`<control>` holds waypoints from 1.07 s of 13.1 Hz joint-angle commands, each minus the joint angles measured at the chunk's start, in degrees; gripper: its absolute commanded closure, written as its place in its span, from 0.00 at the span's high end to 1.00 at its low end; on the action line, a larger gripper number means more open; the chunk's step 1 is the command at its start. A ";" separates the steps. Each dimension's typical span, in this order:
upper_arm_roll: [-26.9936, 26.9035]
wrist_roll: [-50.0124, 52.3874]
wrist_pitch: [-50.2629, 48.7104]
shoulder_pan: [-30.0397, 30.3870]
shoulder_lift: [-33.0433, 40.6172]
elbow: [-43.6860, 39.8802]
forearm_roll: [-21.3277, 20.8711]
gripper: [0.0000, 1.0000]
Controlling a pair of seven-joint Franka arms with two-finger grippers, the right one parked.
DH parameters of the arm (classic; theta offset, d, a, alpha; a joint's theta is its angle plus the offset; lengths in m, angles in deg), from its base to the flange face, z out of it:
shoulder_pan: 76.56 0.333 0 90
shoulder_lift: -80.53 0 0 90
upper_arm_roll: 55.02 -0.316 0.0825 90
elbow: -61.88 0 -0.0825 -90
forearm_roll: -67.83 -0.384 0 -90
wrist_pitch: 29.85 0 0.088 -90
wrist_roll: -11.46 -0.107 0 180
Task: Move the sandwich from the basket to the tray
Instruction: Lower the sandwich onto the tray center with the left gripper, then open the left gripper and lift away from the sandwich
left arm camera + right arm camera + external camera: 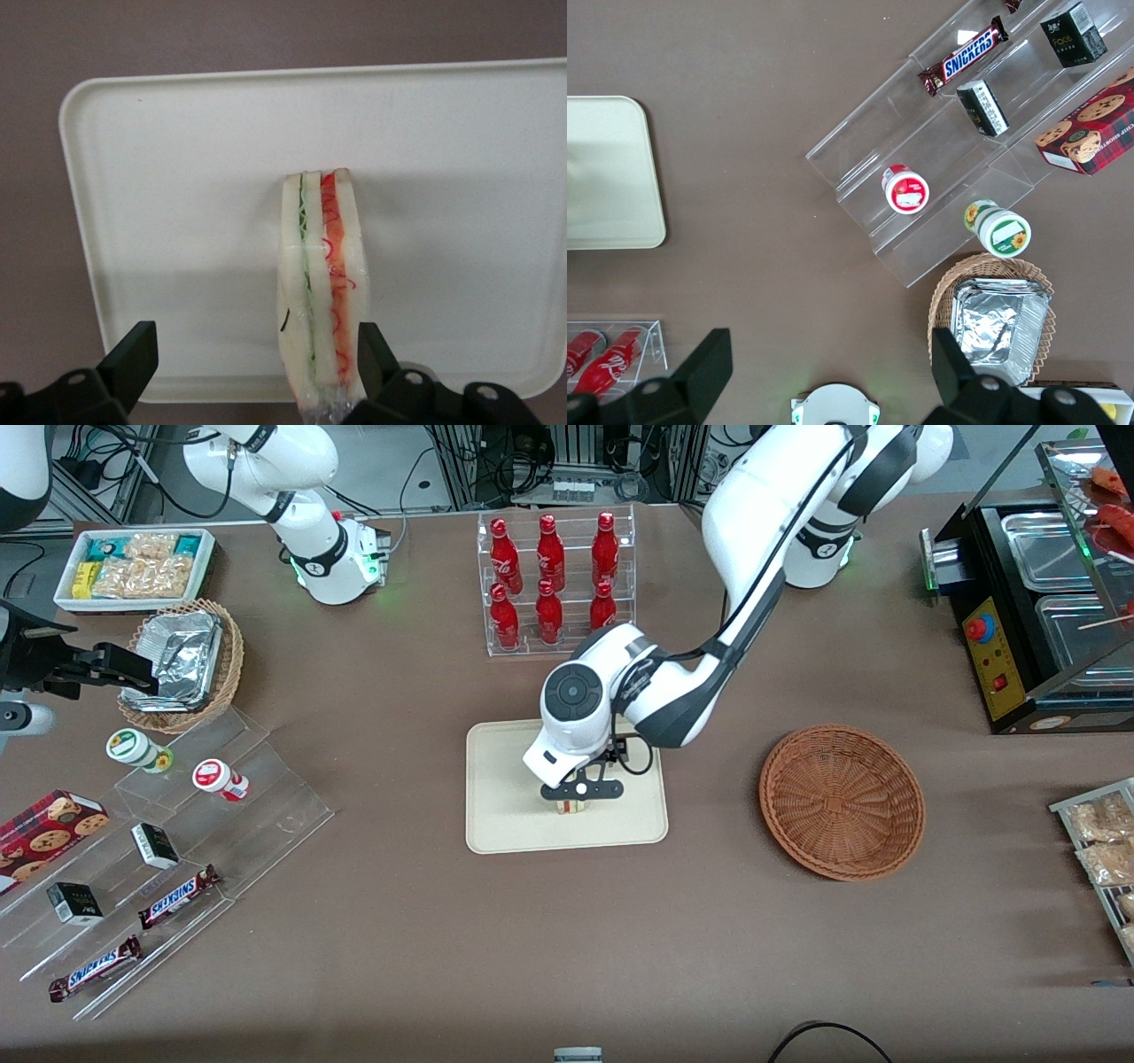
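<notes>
My gripper [252, 363] well above tray [177, 177], jaws spread, neither finger touching sandwich [323, 283]. Sandwich standing on tray. Release done, I judge. Next: keep moving away, no snag. Basket [842, 802] beside tray, empty.

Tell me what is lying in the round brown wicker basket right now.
Nothing shows in the basket; its woven bottom is bare. The sandwich stands on the tray, with the tool open above it. The tray surface under the sandwich is covered.
</notes>
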 commanded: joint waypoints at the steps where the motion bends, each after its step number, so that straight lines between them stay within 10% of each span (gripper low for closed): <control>1: -0.26 0.89 -4.95 1.79 6.07 1.19 -0.71 1.00; 14: -0.09 -21.41 -16.47 22.52 35.78 19.21 -0.19 1.00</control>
